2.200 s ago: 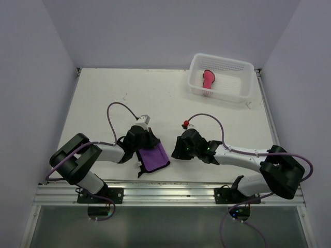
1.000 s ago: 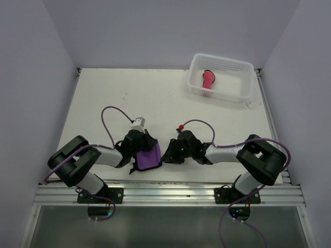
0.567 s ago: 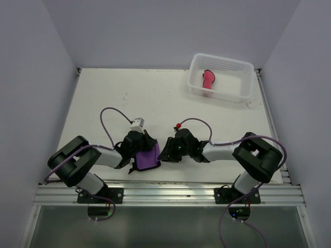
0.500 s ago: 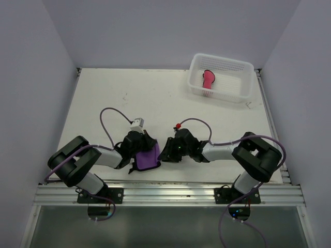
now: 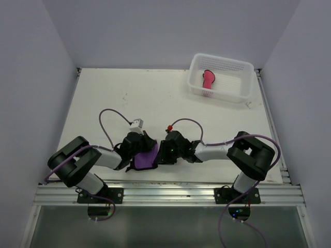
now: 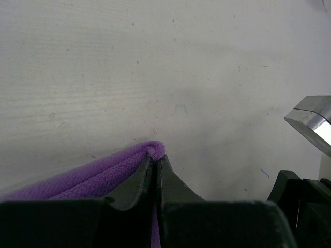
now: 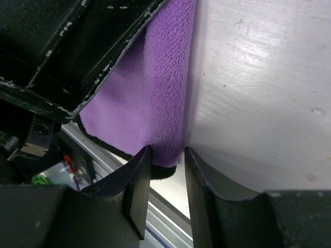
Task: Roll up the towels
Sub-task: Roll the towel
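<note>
At the near edge of the table [image 5: 103, 98], the purple towel [image 5: 146, 157] lies between the two tools, just ahead of the aluminium rail [image 5: 165, 192]. The left tool [image 6: 155, 168] has its jaws pressed together on a folded edge of the towel; in the left wrist view the fold bulges as a small rounded lip past the fingertips. The right tool [image 7: 164, 157] straddles the opposite edge with its jaws a narrow gap apart; cloth fills that gap, but whether the fingers actually bear on it cannot be told.

Risks, as judged from this pose: the two tools stand very close together, so any inward move could make them collide. The towel also sits close to the table's near edge, so a pull toward the bases could drag its black-trimmed corner onto the rail. If the right tool lacks a firm pinch, the soft pile may slip free and the fold collapse.

Materials: the towel is a plush, napped fabric, limp, with a thin black hem. The table is matt white, faintly scuffed. The tool fingers are hard black plastic, chipped at the edges.

Far right, a white perforated basket [image 5: 243, 93] holds the pink-red towel [image 5: 208, 78], a short roll.
</note>
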Available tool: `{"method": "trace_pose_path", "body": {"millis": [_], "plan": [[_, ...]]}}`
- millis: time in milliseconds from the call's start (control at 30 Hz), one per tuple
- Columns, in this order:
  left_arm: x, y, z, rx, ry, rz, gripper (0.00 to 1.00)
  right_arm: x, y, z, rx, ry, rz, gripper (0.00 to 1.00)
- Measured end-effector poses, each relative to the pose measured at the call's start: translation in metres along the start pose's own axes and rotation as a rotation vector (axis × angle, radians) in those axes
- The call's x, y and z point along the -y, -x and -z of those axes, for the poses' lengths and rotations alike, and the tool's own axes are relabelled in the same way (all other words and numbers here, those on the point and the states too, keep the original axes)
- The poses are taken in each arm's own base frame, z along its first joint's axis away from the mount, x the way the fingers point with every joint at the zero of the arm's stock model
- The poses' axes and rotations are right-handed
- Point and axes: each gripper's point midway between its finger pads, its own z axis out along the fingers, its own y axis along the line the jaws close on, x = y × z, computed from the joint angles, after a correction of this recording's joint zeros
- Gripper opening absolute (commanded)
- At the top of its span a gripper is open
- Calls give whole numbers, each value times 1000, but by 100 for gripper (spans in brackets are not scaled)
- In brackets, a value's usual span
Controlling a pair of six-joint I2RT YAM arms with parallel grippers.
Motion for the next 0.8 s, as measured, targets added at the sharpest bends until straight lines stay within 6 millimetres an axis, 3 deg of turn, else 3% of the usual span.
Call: {"method": "trace_pose_path", "body": {"millis": [267, 400, 600, 800], "plan": [[-2, -1, 4, 8, 4, 15, 0, -6, -5, -9, 19, -53, 47, 34], [-4, 0, 7, 13, 15, 18, 0, -10, -7, -14, 43, -102, 90, 24], [-6, 0, 9, 10, 32, 16, 0, -6, -8, -16, 72, -131, 103, 1], [-3, 4, 6, -14, 56, 9, 0, -1, -4, -10, 114, -151, 124, 0]]}}
